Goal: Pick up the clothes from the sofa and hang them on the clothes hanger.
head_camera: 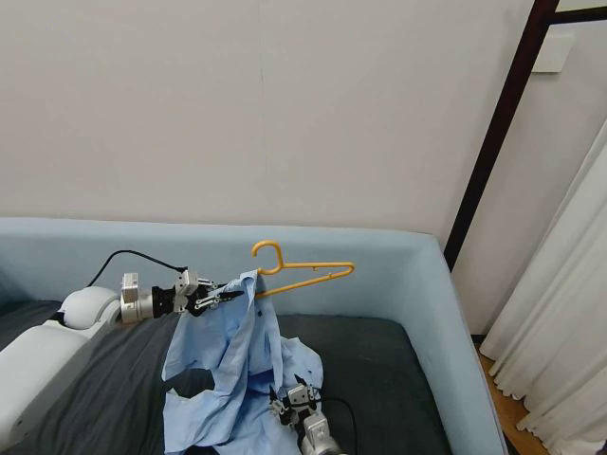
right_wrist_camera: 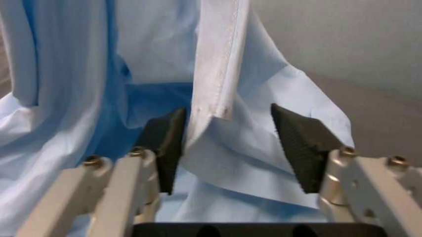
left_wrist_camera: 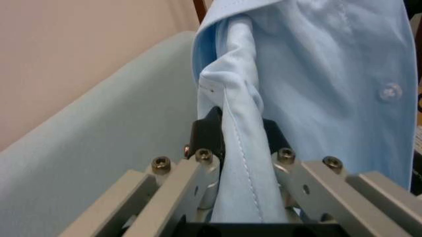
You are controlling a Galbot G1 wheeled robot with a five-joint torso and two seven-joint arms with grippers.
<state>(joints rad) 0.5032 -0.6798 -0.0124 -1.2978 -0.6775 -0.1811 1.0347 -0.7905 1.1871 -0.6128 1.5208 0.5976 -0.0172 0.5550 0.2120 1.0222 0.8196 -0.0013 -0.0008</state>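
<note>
Two hands: left hand (head_camera: 220,297) clamps shirt (head_camera: 237,365) up beside hanger (head_camera: 305,276) for threading; right hand (head_camera: 296,396), released, straddles its edge.

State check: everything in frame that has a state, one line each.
shirt: hanging from its top, one shoulder on the hanger, lower part bunched on the sofa seat
hanger: up in the air, one end inside the shirt, other end bare
left gripper: shut on shirt at its top
right gripper: open, shirt edge between the jaws
</note>
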